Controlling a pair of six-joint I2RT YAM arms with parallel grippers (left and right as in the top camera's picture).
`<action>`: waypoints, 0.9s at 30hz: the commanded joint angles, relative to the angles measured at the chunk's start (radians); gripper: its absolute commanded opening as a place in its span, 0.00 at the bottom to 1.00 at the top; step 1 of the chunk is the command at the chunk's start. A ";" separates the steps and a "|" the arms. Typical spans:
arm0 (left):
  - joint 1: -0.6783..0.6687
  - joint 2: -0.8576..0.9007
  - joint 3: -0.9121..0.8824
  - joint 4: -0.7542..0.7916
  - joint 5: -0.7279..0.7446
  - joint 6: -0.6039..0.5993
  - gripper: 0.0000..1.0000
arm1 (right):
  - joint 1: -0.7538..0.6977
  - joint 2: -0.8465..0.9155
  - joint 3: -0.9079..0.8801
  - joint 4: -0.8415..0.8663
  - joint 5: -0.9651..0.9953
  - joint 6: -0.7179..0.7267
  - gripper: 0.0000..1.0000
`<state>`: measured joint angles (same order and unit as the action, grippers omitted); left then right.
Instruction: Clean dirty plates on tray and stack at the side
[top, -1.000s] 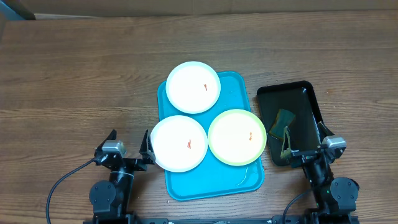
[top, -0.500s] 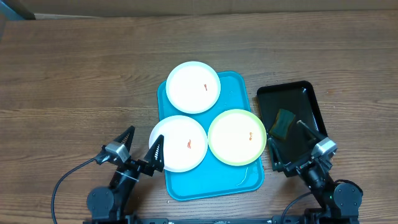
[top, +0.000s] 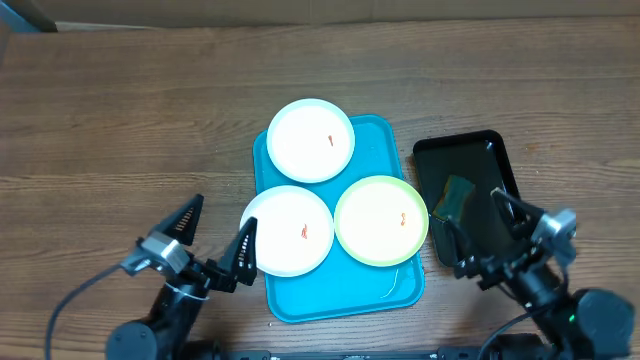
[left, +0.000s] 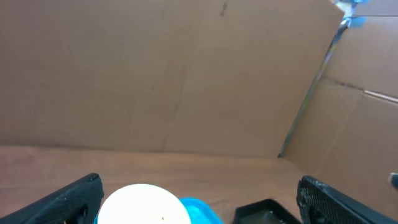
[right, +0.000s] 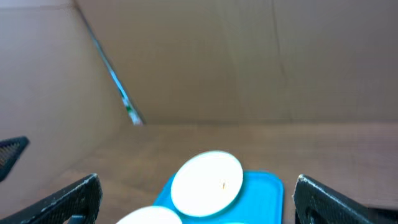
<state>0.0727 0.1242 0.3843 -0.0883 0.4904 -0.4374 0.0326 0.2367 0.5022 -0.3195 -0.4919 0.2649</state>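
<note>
Overhead, 1 blue tray (top: 345, 290) carries a far white plate (top: 311, 140), a near white plate (top: 288, 231) & a green-rimmed plate (top: 381, 220), 3 in all, each w/ a small reddish smear; 1 black tray (top: 480, 160) to its right holds 1 sponge (top: 453, 197). My left claw (top: 225, 212) & right claw (top: 470, 208) are both spread wide, pinching nothing. The sponge & green rim show only from overhead; my wrist cams show a cardboard wall (left: 155, 81) face-on.
</note>
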 joint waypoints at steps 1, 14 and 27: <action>0.006 0.121 0.149 -0.079 0.003 -0.005 1.00 | -0.004 0.184 0.204 -0.122 0.020 0.009 1.00; 0.006 0.554 0.723 -0.674 0.133 0.217 1.00 | -0.004 0.840 0.790 -0.764 -0.081 -0.032 1.00; 0.004 0.626 0.722 -0.887 0.157 0.324 0.85 | 0.007 1.035 0.781 -0.892 0.234 0.120 0.88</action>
<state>0.0727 0.7136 1.0885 -0.9047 0.6361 -0.2150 0.0326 1.2522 1.2636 -1.1992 -0.4732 0.2714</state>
